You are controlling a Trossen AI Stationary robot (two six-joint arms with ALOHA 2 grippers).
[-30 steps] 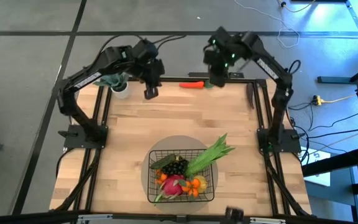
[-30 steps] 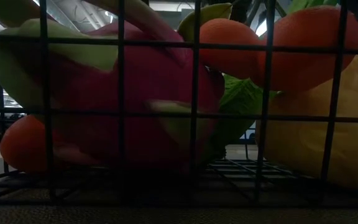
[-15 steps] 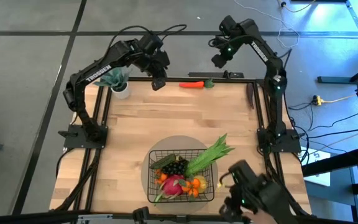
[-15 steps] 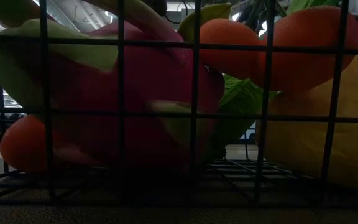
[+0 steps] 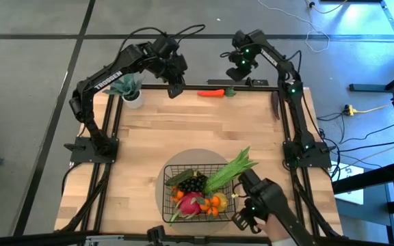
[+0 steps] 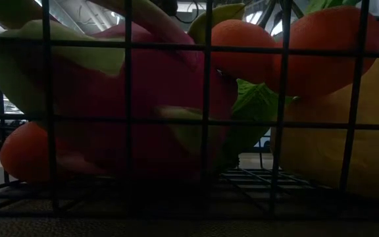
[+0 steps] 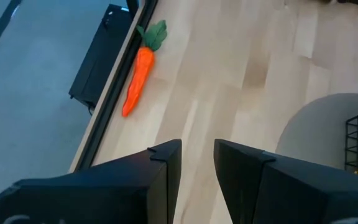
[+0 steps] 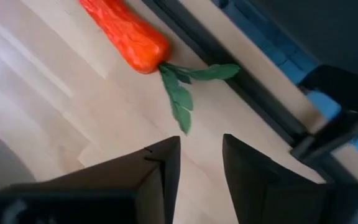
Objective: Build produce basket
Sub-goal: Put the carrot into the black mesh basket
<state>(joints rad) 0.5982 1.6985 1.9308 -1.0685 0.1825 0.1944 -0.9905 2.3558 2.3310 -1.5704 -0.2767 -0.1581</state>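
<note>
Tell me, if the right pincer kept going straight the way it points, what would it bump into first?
Probably the bare wooden table beside the carrot's green leaves. The right pincer hangs near the table's far edge, and the orange carrot lies a little to one side, so it might just miss it. Depth is hard to judge.

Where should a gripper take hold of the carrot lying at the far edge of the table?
Probably across the thick orange body of the carrot, near its middle, coming down from above. It lies flat along the table's far edge, so fingers can straddle its narrow width. Avoid the thin green leaves; they look too flimsy to hold.
</note>
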